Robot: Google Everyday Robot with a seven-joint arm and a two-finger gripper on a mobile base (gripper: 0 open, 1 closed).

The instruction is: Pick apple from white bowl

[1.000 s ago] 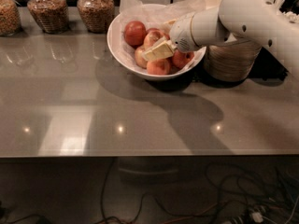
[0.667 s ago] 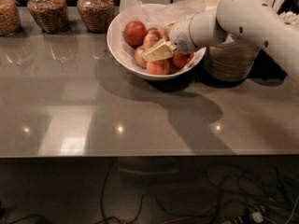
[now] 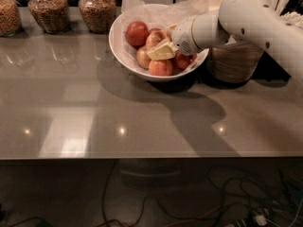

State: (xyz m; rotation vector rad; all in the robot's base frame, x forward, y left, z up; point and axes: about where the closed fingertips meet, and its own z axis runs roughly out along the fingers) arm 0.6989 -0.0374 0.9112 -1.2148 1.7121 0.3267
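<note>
While the white arm reaches in from the right, the pincer (image 3: 161,52) sits low in the white bowl (image 3: 118,48).
The wide, round, glossy bowl, lined with crinkled white paper (image 3: 137,7), holds smooth red-yellow apples (image 3: 136,32); the cream pincer lies among them, its grip impossible to tell. Glass jars (image 3: 97,6) of brown grains stand left on the grey counter (image 3: 94,117).

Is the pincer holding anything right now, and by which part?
Cannot tell. The pincer sits among the apples in the white bowl; no lifted apple shows.
</note>
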